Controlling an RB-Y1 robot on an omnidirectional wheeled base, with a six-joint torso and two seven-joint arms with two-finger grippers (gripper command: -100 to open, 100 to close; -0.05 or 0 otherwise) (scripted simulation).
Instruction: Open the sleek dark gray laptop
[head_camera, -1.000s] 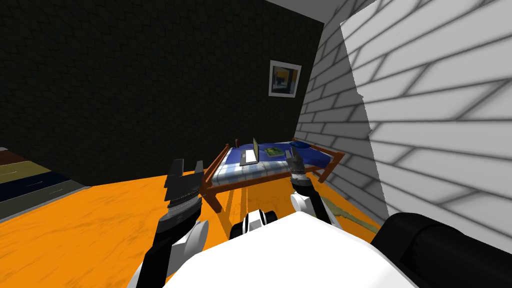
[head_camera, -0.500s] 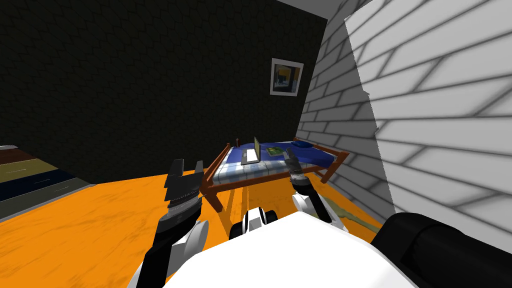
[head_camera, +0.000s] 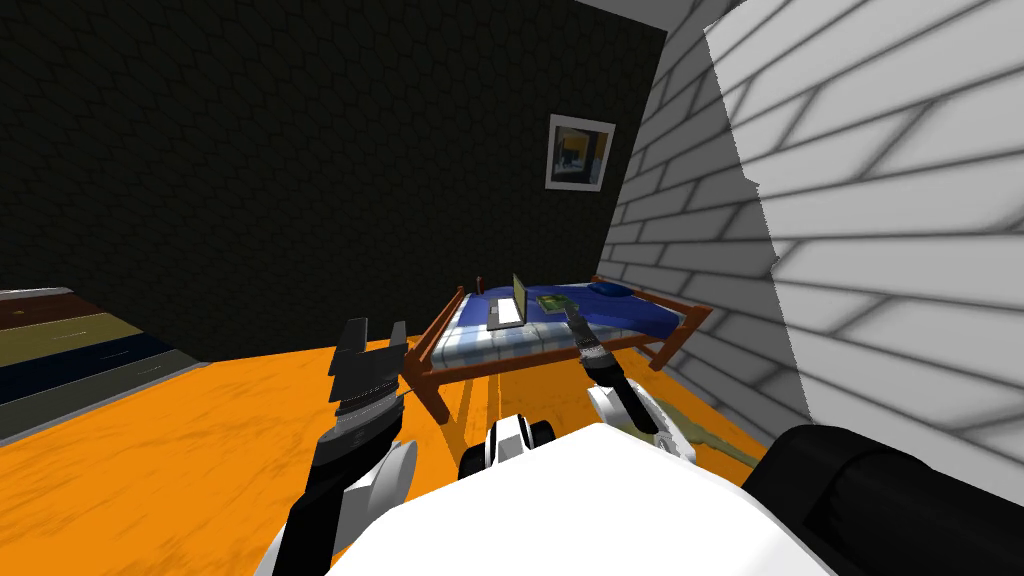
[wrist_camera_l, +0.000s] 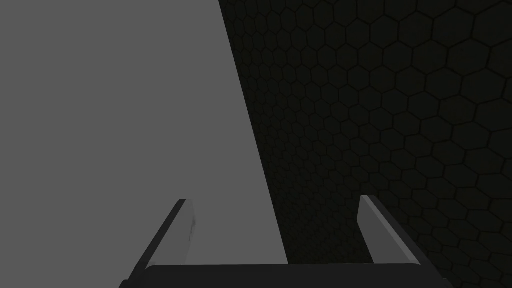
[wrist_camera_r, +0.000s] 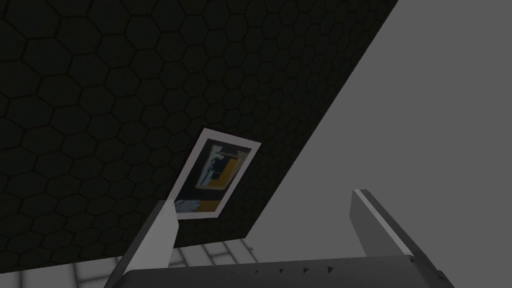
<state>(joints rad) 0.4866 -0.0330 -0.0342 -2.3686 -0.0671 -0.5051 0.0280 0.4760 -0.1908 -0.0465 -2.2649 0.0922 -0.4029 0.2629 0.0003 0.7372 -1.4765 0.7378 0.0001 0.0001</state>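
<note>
In the head view a grey laptop (head_camera: 510, 303) lies on the blue plaid bed (head_camera: 480, 350) across the orange floor, its lid standing upright from its base. My left gripper (head_camera: 370, 345) is raised in front of me, well short of the bed, fingers open and empty; the left wrist view shows the same gripper (wrist_camera_l: 275, 220) with its fingers apart. My right gripper (head_camera: 578, 325) is held up in line with the bed's near side, still far from the laptop, and in the right wrist view this gripper (wrist_camera_r: 265, 215) is open with nothing between the fingers.
A green book (head_camera: 556, 301) and a blue pillow (head_camera: 610, 290) lie on the bed beside the laptop. A white brick wall (head_camera: 880, 250) runs close on the right. A striped low dresser (head_camera: 70, 350) stands far left. A black rounded object (head_camera: 880, 500) sits near right.
The whole head view has shifted a little, so I have moved or turned slightly. My right gripper has tilted and looks narrower; the left arm is unchanged.
</note>
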